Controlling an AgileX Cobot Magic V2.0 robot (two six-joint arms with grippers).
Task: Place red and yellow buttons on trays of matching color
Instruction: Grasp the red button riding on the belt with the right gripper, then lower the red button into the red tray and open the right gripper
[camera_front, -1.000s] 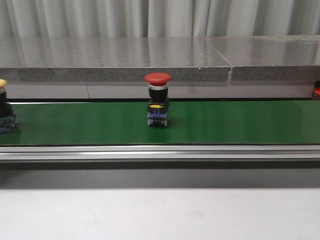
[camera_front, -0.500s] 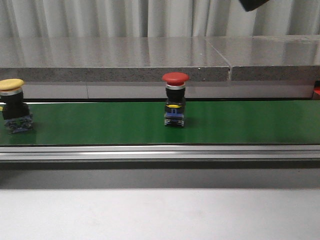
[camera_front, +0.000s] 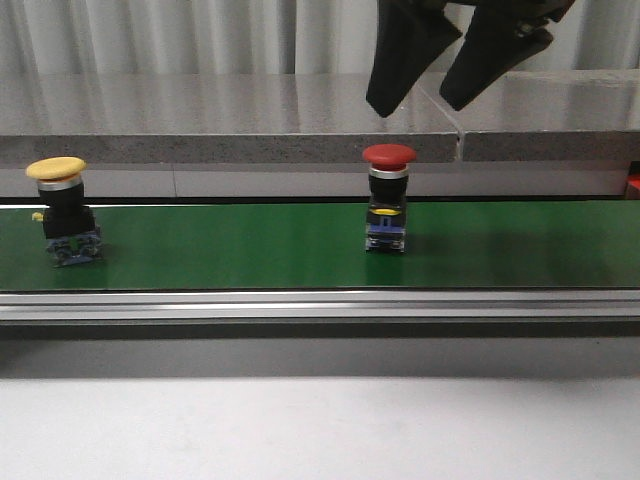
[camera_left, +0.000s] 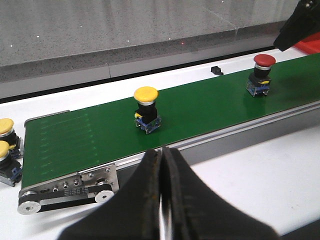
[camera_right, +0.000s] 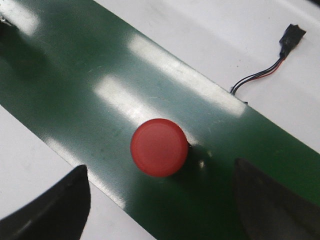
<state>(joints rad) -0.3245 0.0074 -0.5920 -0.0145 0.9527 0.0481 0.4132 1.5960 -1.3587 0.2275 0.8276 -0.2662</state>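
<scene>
The red button (camera_front: 389, 208) stands upright on the green belt (camera_front: 230, 250), right of centre; the right gripper (camera_front: 427, 92) hangs above it, fingers (camera_front: 400, 60) spread wide and holding nothing. The yellow button (camera_front: 66, 208) stands near the belt's left end. The left gripper (camera_left: 162, 200) sits over the white counter (camera_left: 260, 175), fingers pressed together, empty. Risk: if the belt is running, a descent aimed at the present spot could clip the mushroom cap and topple the button. Two spare yellow buttons (camera_left: 6, 145) wait beside the belt. A red tray is partly in view at the right edge.
</scene>
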